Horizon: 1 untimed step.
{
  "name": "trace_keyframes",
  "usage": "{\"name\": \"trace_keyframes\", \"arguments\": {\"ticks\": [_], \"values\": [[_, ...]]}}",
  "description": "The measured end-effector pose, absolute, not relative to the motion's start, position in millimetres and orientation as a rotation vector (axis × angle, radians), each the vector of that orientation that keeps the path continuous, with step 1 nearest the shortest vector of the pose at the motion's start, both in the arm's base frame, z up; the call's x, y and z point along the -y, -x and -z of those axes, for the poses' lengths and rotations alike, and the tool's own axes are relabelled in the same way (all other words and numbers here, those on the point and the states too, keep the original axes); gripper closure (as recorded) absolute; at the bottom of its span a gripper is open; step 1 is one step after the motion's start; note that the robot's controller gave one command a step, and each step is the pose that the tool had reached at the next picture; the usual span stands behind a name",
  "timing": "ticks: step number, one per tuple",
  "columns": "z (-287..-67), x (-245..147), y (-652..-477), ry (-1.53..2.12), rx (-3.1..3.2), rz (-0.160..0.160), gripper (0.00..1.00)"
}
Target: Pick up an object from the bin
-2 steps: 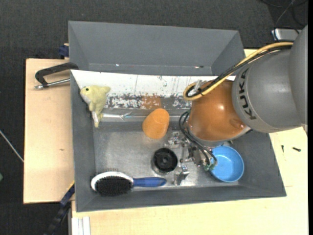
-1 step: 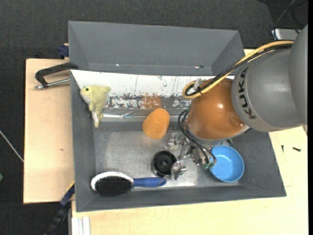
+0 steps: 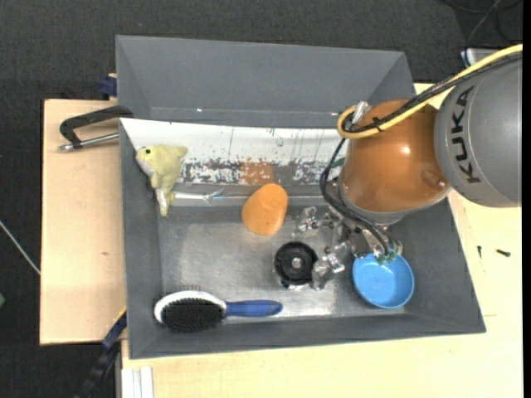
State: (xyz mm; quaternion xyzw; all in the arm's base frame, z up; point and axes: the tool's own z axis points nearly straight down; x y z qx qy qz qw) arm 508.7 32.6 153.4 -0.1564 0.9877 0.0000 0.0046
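Pegged black round knob right of middle on bin floor, just beside gripper; blue bowl on far side. Can't tell gripper spread or closed. Likely approach step. Next: centre over knob, lower, close.

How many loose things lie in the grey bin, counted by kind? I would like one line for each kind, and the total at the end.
pale yellow soft toy: 1
orange oval lump: 1
black round part: 1
blue bowl: 1
brush with a blue handle: 1
thin clear item with a blue tip: 1
Total: 6
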Motion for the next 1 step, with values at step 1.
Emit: {"name": "trace_keyframes", "arguments": {"ticks": [1], "values": [[-259.8,-35.9,-510.7,0.49,-3.088,0.001,1.0]]}}
